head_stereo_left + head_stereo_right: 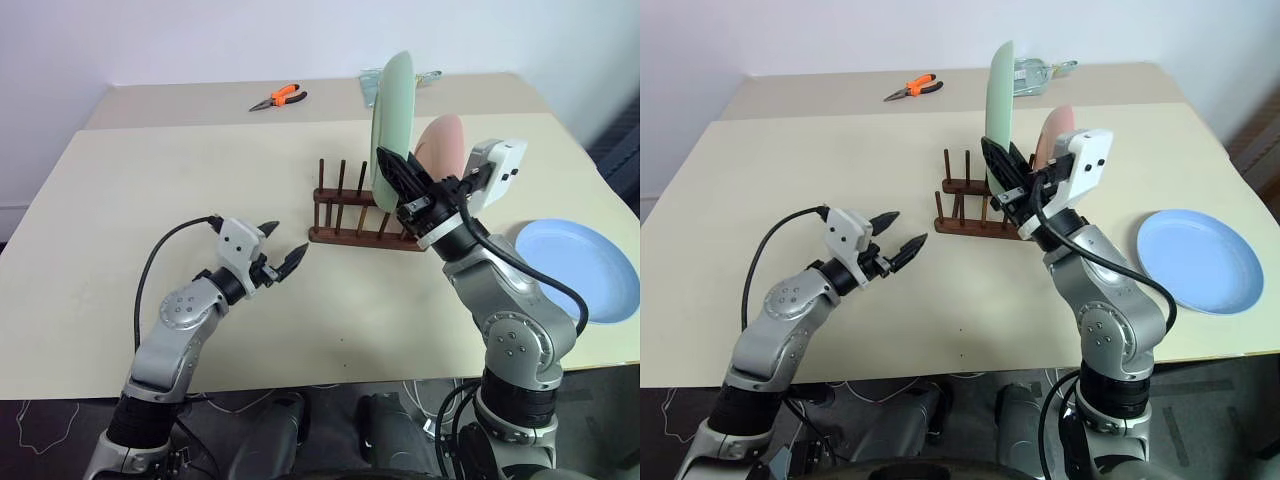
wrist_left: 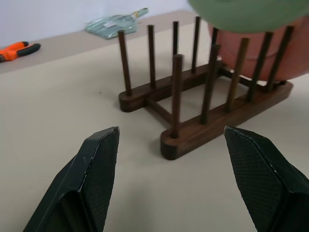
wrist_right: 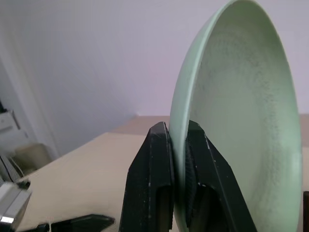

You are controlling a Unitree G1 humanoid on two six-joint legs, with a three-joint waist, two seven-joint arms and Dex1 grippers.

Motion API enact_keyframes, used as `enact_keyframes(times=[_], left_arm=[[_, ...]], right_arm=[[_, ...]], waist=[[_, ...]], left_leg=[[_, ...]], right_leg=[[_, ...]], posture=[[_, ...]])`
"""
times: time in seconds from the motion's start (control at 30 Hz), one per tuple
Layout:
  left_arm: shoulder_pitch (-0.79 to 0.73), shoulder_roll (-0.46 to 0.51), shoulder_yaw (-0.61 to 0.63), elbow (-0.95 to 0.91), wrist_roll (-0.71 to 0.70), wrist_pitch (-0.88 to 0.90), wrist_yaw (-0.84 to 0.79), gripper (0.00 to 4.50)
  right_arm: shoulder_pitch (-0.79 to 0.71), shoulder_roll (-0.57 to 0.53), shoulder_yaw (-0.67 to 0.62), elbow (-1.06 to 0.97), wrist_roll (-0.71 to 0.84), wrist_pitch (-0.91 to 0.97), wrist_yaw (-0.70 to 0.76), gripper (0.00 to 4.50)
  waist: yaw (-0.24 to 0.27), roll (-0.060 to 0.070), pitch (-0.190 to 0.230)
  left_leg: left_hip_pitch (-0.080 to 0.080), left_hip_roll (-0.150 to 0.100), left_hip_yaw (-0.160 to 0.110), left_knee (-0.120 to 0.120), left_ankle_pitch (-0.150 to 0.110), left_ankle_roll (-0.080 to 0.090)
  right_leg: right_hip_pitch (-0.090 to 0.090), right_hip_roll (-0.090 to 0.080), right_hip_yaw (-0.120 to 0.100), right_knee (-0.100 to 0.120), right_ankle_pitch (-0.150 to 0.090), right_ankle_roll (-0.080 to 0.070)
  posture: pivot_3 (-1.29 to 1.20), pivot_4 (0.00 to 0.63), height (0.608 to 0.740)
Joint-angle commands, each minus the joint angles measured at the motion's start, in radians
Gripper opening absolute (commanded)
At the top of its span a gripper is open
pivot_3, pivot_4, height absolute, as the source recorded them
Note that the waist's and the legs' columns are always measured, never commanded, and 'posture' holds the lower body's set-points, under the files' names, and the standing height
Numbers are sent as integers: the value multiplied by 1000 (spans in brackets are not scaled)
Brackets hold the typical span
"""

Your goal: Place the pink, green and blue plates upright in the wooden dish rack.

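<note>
Gripping green plate point(image 1: 392, 115) upright by its rim, R gripper point(image 1: 395, 180) is held above wooden dish rack point(image 1: 352, 225); pink plate point(image 1: 441, 145) racked; L gripper point(image 1: 282, 262) spread wide, nothing held.

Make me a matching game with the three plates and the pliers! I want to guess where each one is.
Things:
1. green plate
2. pink plate
3. blue plate
4. orange pliers

Places:
A. lying flat on the table, right of the robot's right arm
B. standing in the wooden dish rack
C. on the far table, away from the rack
D. held upright in the right gripper

Pairs: 1-D, 2-B, 3-A, 4-C
</note>
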Motion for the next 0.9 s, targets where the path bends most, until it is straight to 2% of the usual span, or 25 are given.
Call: enact_keyframes(times=[0.03,0.33,0.47,0.57,0.73,0.9], left_arm=[[8,5,-17,-55,11,-6,-22,3535],[9,-5,-28,-62,26,-2,-29,3535],[10,-7,-30,-61,29,-3,-32,3576],[10,-9,-31,-58,31,-3,-35,3576],[8,-14,-32,-57,34,-2,-41,3576],[1,-16,-27,-46,34,-5,-47,3576]], right_arm=[[-18,6,-37,4,67,9,-31,0],[-46,-34,-38,96,134,91,-74,0],[-64,-59,-17,108,112,86,-71,1548],[-79,-111,28,97,45,55,-42,3114],[-113,-209,86,70,-67,-26,25,3114],[-179,-344,60,68,-155,-122,119,3114]], waist=[[0,0,0],[0,0,0],[0,0,0],[0,0,0],[1,0,0],[1,1,0]], left_leg=[[0,0,0,0,0,0],[0,0,0,0,0,0],[0,0,0,0,0,0],[0,0,0,0,0,0],[0,0,0,0,0,0],[-1,0,0,0,0,0]], right_leg=[[0,0,0,0,0,0],[0,0,0,0,0,0],[0,0,0,0,0,0],[0,0,0,0,0,0],[0,0,0,0,0,0],[0,0,-1,-1,0,0]], posture=[[0,150,729],[0,150,729],[0,150,729],[0,150,729],[0,150,729],[0,150,729]])
